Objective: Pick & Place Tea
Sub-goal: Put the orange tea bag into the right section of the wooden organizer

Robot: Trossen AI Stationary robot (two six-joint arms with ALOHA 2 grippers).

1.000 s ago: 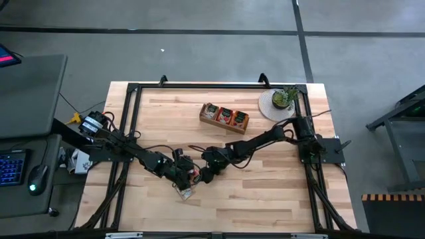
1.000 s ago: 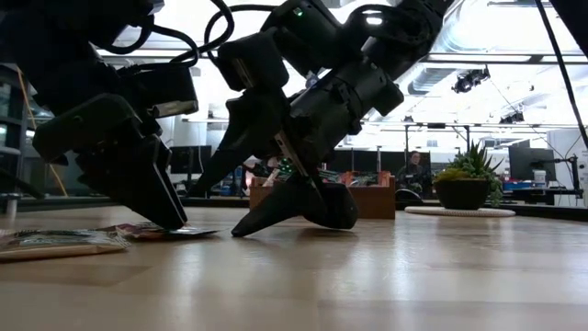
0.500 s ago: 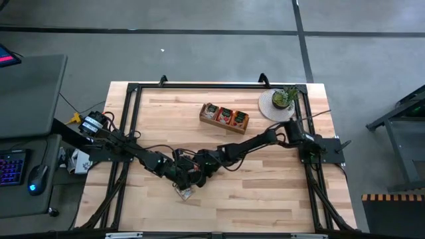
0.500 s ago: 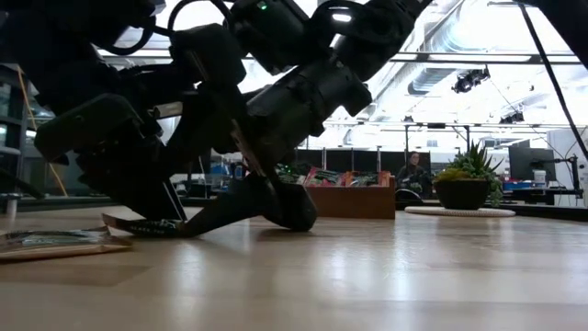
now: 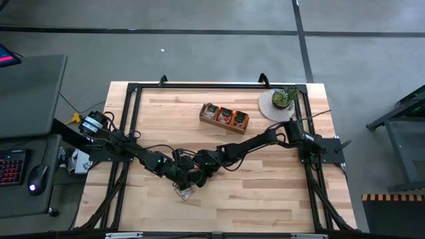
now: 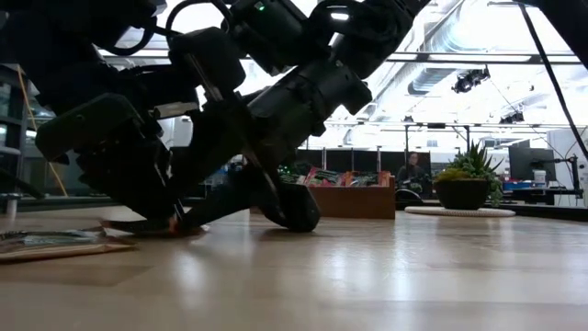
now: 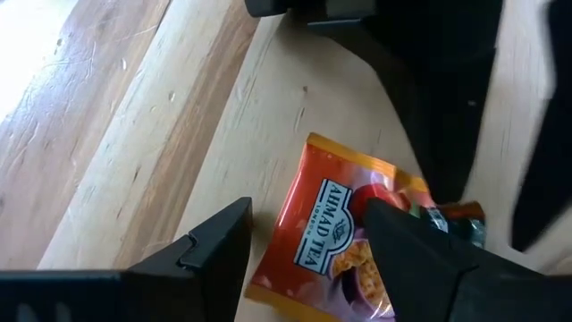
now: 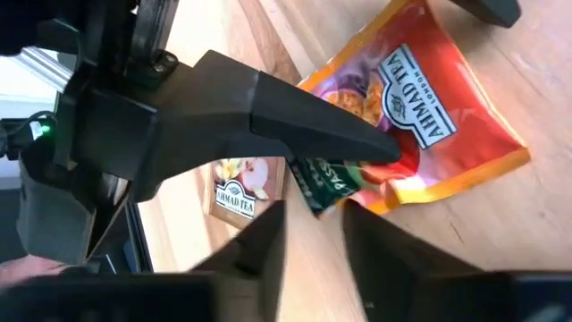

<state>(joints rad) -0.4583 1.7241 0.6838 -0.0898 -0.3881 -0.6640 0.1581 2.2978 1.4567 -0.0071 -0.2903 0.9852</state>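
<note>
The red-orange tea sachet (image 7: 344,237) lies flat on the wooden worktop (image 5: 265,179), left of its middle, under both claws. The left claw (image 7: 308,255) straddles it half open, gripping nothing; the right claw (image 8: 313,234) is half closed beside a green sachet (image 8: 322,179), though I cannot tell if it grips. That glossy foil looks light, thin and slippery, so pinch a free corner.

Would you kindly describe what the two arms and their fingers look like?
Both arms are dark, jointed, with loose black cables. The left arm has a yellow-marked part near its base; the right arm shows a small green light in the low view. Fingers are matte black, tapered and angular.
</note>
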